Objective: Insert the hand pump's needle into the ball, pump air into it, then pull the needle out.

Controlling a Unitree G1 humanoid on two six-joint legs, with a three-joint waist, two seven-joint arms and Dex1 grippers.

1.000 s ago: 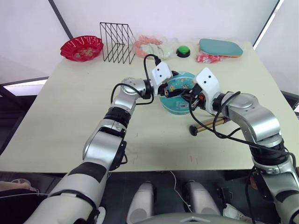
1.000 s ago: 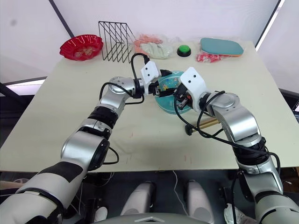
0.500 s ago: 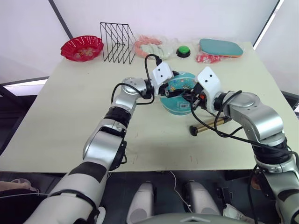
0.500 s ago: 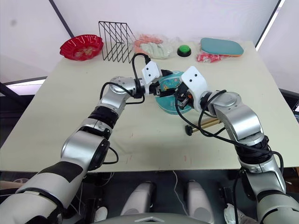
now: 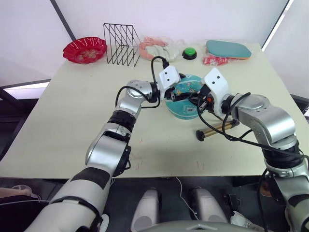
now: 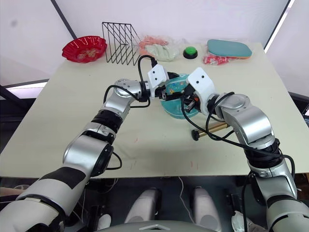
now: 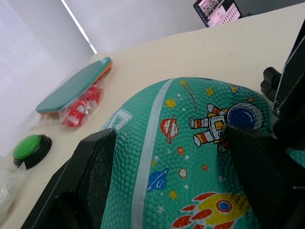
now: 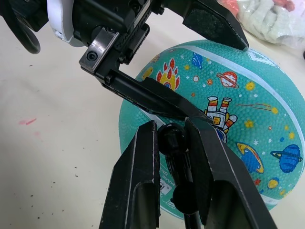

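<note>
The teal ball (image 5: 186, 99) with cartoon prints rests mid-table. My left gripper (image 5: 178, 92) straddles it, its black fingers (image 7: 93, 179) pressed against the ball's two sides. My right gripper (image 8: 171, 128) is shut on the small black fitting (image 8: 172, 143) at the hose end, which is held against the ball's near side just above the white label. The needle itself is hidden behind the fitting, so I cannot tell if it is in the ball. The bronze hand pump (image 5: 218, 127) lies on the table under my right forearm, with its black T-handle (image 5: 199, 135) pointing left.
Along the far edge stand a red bowl (image 5: 84, 49), a black wire rack (image 5: 120, 43), plastic bags (image 5: 155, 48), a green button (image 5: 189, 53) and a teal paddle (image 5: 228, 48) on a red packet. The table's right edge runs close past my right elbow.
My right gripper has stayed in place at the ball with the fitting. The left gripper, ball and pump stay about where they were.
</note>
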